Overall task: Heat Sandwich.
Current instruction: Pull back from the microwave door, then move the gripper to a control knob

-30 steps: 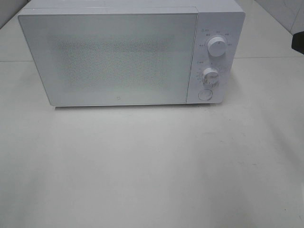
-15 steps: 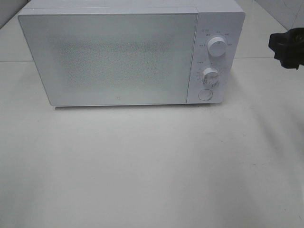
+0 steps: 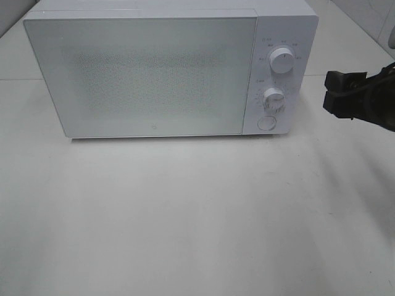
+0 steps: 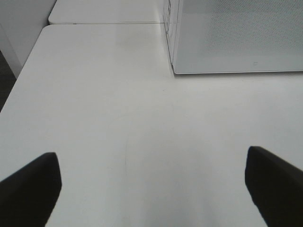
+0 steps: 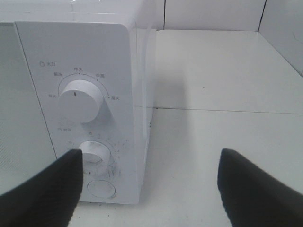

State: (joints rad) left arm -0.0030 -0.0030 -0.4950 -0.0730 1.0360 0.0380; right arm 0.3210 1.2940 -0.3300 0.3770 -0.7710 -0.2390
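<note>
Looking down from the high camera, I have a plain white table [image 3: 185, 216] carrying a white microwave [image 3: 154, 68]. Its frosted door [image 3: 148, 37] is shut, and two knobs and a round button sit on its right panel. A seam crosses the table level with the microwave, and pale wall panels [image 5: 213, 14] close off the back. My right gripper [image 3: 330, 92] hangs just beside the microwave's control side, jaws wide apart, holding nothing. My left gripper [image 4: 151, 158] hovers over bare table, also spread wide and empty. The sandwich shows in none of my views, so I cannot tell where it is.
</note>
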